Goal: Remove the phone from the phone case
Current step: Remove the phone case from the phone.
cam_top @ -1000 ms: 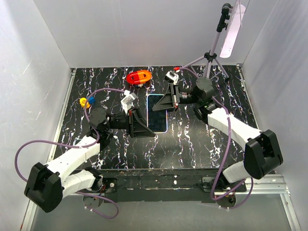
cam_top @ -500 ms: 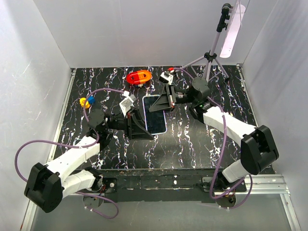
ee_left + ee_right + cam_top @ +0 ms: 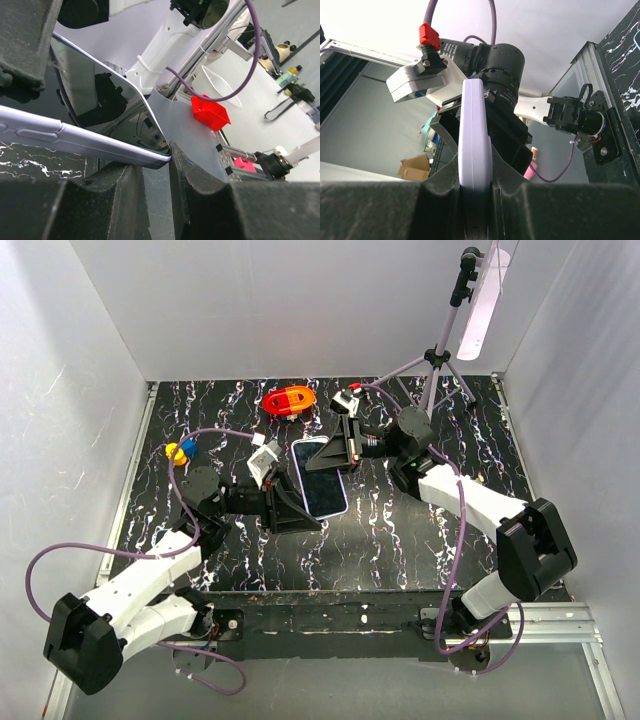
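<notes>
The phone in its lavender case [image 3: 320,478] is held up off the black marbled table [image 3: 400,530], screen up and tilted. My right gripper [image 3: 337,452] is shut on its right edge; in the right wrist view the lavender case edge [image 3: 474,140] stands upright, pinched between the two pads, gripper [image 3: 475,172]. My left gripper [image 3: 290,505] is at the near-left corner; in the left wrist view the case edge [image 3: 75,145] lies across one finger [image 3: 100,200] and its corner butts against the other, gripper [image 3: 152,167]. The dark screen [image 3: 100,100] reflects the arm.
An orange-red object [image 3: 289,400] lies at the back, just beyond the phone. A small yellow and blue toy [image 3: 180,451] sits at the left. A tripod with a lamp [image 3: 440,360] stands at the back right. White walls enclose the table.
The phone has shifted a little to the left and turned slightly, with both grippers still on it. The right arm has reached further left; the left gripper has turned a little.
</notes>
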